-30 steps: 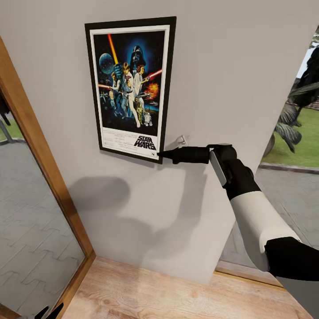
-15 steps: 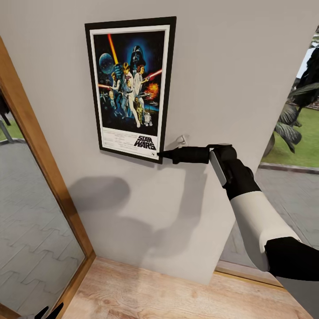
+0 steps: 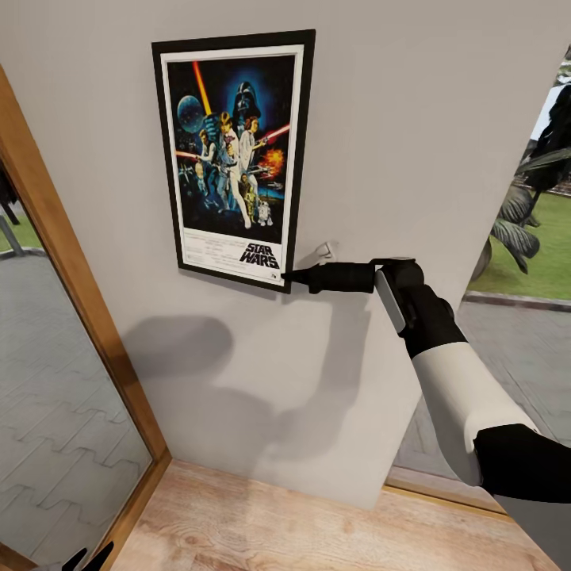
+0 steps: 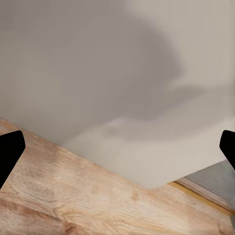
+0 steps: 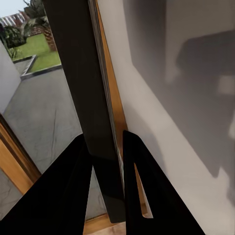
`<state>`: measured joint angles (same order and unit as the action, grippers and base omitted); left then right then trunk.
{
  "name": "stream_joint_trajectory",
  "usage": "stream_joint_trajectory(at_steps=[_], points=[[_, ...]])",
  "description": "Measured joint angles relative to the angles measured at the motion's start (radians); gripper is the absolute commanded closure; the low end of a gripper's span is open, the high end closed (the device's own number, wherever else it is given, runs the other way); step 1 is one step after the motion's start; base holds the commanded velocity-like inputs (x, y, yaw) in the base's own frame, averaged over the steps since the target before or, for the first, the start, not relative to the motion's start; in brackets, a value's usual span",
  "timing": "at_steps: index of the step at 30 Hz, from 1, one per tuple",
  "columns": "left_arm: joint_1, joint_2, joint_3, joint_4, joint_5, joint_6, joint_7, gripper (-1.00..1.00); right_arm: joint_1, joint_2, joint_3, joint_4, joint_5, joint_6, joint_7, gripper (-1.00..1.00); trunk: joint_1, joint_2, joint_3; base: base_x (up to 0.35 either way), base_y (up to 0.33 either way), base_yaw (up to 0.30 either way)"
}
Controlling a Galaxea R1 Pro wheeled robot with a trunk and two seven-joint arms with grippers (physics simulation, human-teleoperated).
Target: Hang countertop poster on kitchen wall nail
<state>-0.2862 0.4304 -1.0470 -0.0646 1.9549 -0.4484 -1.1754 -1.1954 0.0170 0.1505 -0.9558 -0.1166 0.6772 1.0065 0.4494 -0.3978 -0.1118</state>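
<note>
While the left tool (image 4: pixel 117 147) hangs spread above the wooden floor (image 3: pixel 317 523), the right tool (image 3: pixel 287 276) pinches the poster (image 3: pixel 231 159) by its lower corner against the wall (image 3: pixel 420 119); thin, rigid and light, it likely pivots easily from that edge grip.

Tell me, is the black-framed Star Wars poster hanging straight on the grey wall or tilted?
Slightly tilted. The black-framed Star Wars poster leans against the grey wall, while the right gripper pinches its lower right corner.

Home interior, wood floor (image 3: pixel 317 523), glass door (image 3: pixel 55 396)
</note>
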Motion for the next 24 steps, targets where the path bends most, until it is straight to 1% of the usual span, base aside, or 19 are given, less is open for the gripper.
stream_joint_trajectory(at_steps=[9, 16, 17, 18, 19, 20, 21, 22, 23, 24], points=[[0.0, 0.0, 0.0, 0.0, 0.0, 0.0, 0.0, -1.0, 0.0, 0.0, -0.001, 0.0, -0.001, -0.001, 0.0, 1.0, 0.0, 0.0, 0.0, 0.002, 0.0, 0.0], [0.0, 0.0, 0.0, 0.0, 0.0, 0.0, 0.0, -1.0, 0.0, 0.0, 0.0, 0.0, -0.001, -0.001, 0.0, 1.0, 0.0, 0.0, 0.0, 0.07, 0.0, 0.0], [0.0, 0.0, 0.0, 0.0, 0.0, 0.0, 0.0, -1.0, -0.001, -0.019, 0.091, -0.012, -0.015, -0.001, 0.072, 1.0, 0.0, 0.0, 0.0, 0.017, 0.0, 0.0], [0.0, 0.0, -0.001, 0.0, 0.0, 0.0, 0.0, -1.0, 0.0, 0.014, 0.176, -0.077, -0.056, -0.002, 0.017, 1.0, 0.0, 0.0, 0.0, 0.013, 0.0, 0.0], [0.0, 0.0, -0.001, 0.0, 0.0, 0.0, 0.0, -1.0, 0.0, 0.005, 0.165, -0.094, -0.055, 0.018, 0.033, 1.0, 0.0, 0.0, 0.0, 0.011, 0.0, 0.0], [0.0, 0.0, -0.001, 0.0, 0.0, 0.0, 0.0, -1.0, 0.0, 0.0, 0.178, -0.056, -0.059, -0.026, 0.033, 1.0, 0.0, 0.0, 0.0, 0.007, 0.0, 0.0], [0.0, 0.0, 0.0, 0.0, 0.0, 0.0, 0.0, -1.0, 0.0, 0.0, 0.181, -0.015, -0.056, -0.064, 0.039, -1.0, 0.0, 0.0, 0.0, 0.004, 0.0, 0.0], [0.0, 0.0, 0.0, 0.0, 0.0, 0.0, 0.0, -1.0, 0.0, 0.0, 0.068, 0.0, -0.002, -0.003, 0.001, -1.0, 0.0, 0.0, 0.0, 0.003, 0.0, 0.0], [0.0, 0.0, 0.0, 0.0, 0.0, 0.0, 0.0, -1.0, 0.0, 0.0, 0.002, 0.0, -0.001, -0.001, 0.0, -1.0, 0.0, 0.0, 0.0, 0.002, 0.0, 0.0], [0.0, 0.0, 0.0, 0.0, 0.0, 0.0, 0.0, -1.0, 0.0, 0.0, -0.001, 0.0, -0.002, 0.0, 0.0, -1.0, 0.0, 0.0, 0.0, 0.001, 0.0, 0.0]])
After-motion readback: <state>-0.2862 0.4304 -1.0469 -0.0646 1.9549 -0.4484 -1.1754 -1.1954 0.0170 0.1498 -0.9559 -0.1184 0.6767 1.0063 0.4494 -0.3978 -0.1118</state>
